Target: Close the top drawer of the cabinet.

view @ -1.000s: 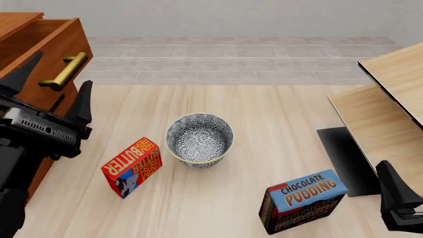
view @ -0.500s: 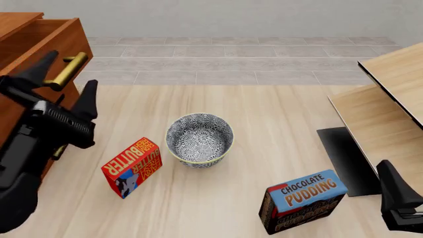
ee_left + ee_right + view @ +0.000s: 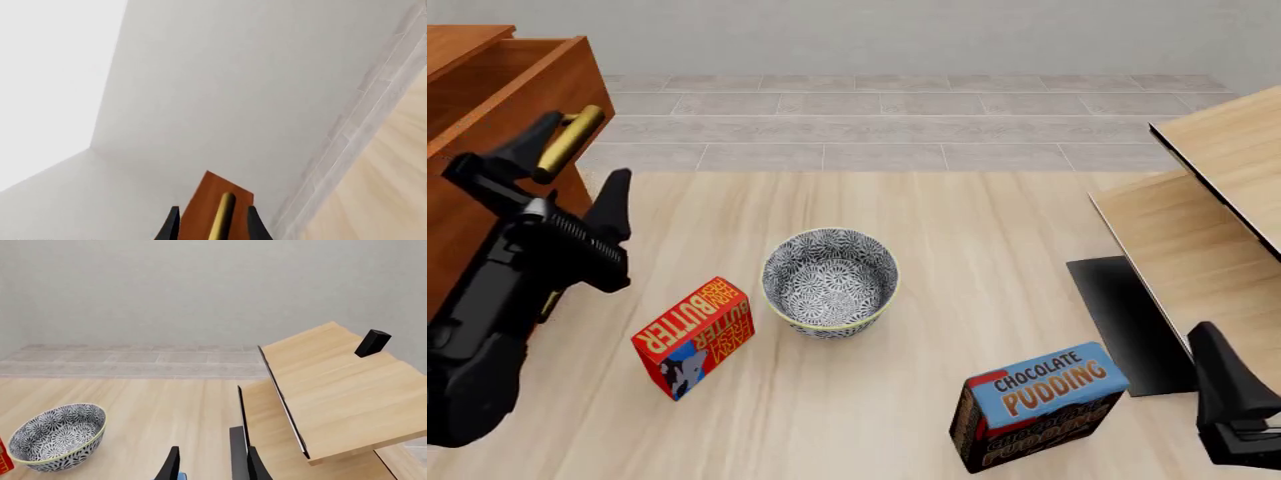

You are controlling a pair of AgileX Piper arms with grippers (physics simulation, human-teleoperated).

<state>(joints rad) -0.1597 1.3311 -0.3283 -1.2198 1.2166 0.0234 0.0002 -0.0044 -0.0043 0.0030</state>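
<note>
Currently my left jaws spread wide, straddling the top drawer's (image 3: 507,100) brass handle (image 3: 570,139). Drawer sticks out. Right jaws spread, idle.

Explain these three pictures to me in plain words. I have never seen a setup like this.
These are simulator renders of two robot arms at a pale wooden table. The front view looks forward and down over the table; the other two come from cameras mounted behind each arm's tool.

The left tool is open and raised at the brass handle of the top drawer, which stands pulled out of the cabinet. In the left wrist view the handle shows between the fingertips. The right tool is open and holds nothing.

On the table lie a patterned bowl, a red butter box and a chocolate pudding box.
</note>
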